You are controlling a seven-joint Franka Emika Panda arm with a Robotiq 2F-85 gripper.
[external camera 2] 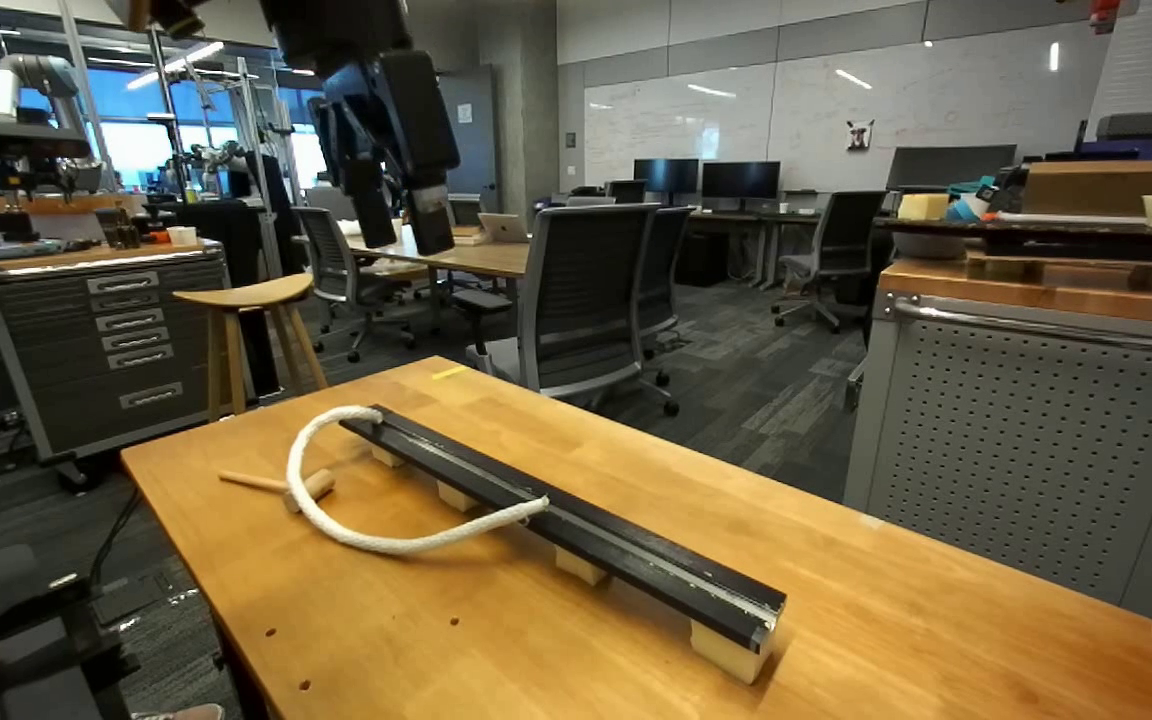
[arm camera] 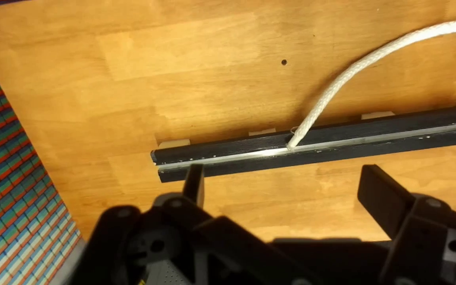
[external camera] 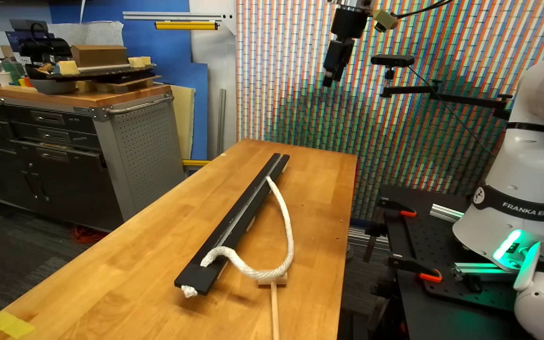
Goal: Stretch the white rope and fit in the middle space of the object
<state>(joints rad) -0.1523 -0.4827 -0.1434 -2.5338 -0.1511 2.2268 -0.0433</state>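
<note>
The long black bar (external camera: 228, 224) (external camera 2: 636, 562) lies along the table, with a pale groove down its middle; it also shows in the wrist view (arm camera: 331, 136). The white rope (external camera: 291, 231) (external camera 2: 386, 543) bows out in a loop to one side of the bar. In the wrist view, one end of the rope (arm camera: 342, 79) rests at the groove, partway along. Its other part meets the bar near the opposite end, where a frayed white tuft (external camera: 189, 291) pokes out. My gripper (arm camera: 283, 174) is open and empty, high above the table in both exterior views (external camera: 329, 80) (external camera 2: 404, 235), apart from rope and bar.
A small wooden mallet (external camera: 274, 307) (external camera 2: 311, 490) lies beside the bar, its head at the rope loop. Small wooden blocks (external camera 2: 726, 650) raise the bar off the wooden table (external camera: 321, 198). A camera on a bracket (external camera: 392, 60) stands near the gripper. A tool cabinet (external camera: 142, 156) stands beyond the table.
</note>
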